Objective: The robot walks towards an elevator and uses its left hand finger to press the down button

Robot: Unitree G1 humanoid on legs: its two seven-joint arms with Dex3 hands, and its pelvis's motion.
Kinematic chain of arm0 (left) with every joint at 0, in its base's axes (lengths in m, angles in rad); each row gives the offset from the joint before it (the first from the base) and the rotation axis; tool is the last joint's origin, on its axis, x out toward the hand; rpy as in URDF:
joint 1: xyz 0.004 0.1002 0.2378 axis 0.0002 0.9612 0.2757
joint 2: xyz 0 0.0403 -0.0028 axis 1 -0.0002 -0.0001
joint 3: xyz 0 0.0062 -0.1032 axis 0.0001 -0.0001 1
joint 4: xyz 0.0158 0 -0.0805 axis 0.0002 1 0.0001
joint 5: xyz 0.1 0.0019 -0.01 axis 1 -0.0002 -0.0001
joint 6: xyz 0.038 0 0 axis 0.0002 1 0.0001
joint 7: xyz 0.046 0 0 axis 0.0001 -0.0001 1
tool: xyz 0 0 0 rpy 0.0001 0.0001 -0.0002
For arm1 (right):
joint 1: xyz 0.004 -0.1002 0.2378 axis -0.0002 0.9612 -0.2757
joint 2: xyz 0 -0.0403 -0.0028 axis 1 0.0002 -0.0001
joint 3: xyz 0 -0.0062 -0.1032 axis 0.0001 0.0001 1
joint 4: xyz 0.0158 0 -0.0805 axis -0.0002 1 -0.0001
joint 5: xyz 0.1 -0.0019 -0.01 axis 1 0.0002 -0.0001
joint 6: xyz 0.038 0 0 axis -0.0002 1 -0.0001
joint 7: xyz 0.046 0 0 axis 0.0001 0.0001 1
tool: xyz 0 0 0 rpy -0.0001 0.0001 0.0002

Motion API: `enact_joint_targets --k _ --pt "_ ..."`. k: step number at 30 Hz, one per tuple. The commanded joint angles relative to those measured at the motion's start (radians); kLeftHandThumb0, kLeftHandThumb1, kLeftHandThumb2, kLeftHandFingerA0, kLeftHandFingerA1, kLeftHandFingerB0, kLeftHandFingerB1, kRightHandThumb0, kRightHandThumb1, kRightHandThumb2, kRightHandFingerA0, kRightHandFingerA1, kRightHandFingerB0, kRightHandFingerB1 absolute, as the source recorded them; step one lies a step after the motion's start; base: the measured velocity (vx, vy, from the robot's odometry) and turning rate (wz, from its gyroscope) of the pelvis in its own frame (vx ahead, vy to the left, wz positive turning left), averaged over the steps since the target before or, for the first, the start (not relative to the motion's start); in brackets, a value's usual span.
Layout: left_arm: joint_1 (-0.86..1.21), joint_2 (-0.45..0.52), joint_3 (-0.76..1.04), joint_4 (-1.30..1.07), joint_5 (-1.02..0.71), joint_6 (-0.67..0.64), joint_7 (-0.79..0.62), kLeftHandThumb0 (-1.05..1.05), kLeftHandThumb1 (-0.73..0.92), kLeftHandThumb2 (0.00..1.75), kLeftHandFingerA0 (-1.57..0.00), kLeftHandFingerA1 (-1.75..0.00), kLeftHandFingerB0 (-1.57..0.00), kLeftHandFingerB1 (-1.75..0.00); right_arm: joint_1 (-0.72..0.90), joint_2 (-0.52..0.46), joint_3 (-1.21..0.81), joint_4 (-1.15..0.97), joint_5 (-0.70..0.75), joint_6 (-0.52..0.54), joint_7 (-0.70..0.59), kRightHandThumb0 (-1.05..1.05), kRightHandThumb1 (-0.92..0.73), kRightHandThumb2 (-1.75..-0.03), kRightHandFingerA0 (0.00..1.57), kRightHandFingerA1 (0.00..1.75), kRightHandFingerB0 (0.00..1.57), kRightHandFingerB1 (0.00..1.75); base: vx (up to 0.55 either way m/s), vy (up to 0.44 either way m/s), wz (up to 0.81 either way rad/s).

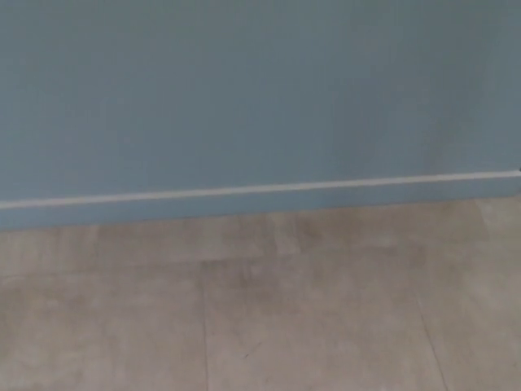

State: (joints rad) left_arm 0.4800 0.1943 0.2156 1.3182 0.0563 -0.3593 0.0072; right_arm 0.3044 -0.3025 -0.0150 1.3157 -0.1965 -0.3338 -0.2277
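A plain blue-grey wall [260,90] is edged by a thin white strip [260,189] above a beige tiled floor [309,309]. The left hand and right hand are not shown, so their state cannot be told. The down button is out of view.

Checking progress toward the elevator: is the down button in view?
No, only a blue wall, its pale stripe and the tiled floor show.

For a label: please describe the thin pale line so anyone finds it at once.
The blue-grey wall fills the upper half. Near its foot, just above the beige tiled floor, runs the pale stripe. Unlike the dark floor joints, it is light and spans the width.
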Motion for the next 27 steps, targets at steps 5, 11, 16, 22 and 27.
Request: enact_joint_targets --k 5,11,16,22,27 --pt "0.006 -0.002 -0.015 0.001 0.006 -0.025 0.013 -0.29 0.49 0.54 -0.74 -0.62 -0.61 -0.46 -0.023 -0.017 -0.021 0.001 0.019 0.015 0.032 -0.43 -0.45 -0.74 0.48 0.52 0.42 0.47 0.22 -0.144 0.10" --pt "0.002 -0.005 -0.011 0.004 -0.005 -0.020 0.004 -0.28 0.49 0.54 -0.71 -0.60 -0.61 -0.46 -0.024 -0.018 -0.021 0.000 0.018 0.013 0.031 -0.35 -0.54 -0.56 0.57 0.45 0.48 0.36 0.28 -0.235 -0.06" --pt "0.000 -0.003 -0.021 0.003 0.007 -0.019 0.012 -0.29 0.50 0.54 -0.71 -0.61 -0.60 -0.46 -0.029 -0.016 -0.033 0.000 0.029 0.026 0.050 -0.44 -0.44 -0.75 0.49 0.54 0.41 0.47 0.26 -0.010 -0.09" --pt "-0.003 -0.002 -0.024 0.002 0.005 -0.019 0.016 -0.30 0.48 0.54 -0.68 -0.58 -0.62 -0.47 -0.026 -0.016 -0.041 -0.004 0.027 0.023 0.060 -0.43 -0.44 -0.74 0.47 0.52 0.41 0.47 0.37 0.179 -0.11" --pt "0.003 -0.002 -0.020 -0.001 -0.004 -0.024 -0.002 -0.30 0.49 0.54 -0.68 -0.61 -0.60 -0.47 -0.028 -0.016 -0.041 -0.005 0.024 0.024 0.058 -0.44 -0.44 -0.74 0.49 0.54 0.41 0.47 0.32 0.222 -0.01"
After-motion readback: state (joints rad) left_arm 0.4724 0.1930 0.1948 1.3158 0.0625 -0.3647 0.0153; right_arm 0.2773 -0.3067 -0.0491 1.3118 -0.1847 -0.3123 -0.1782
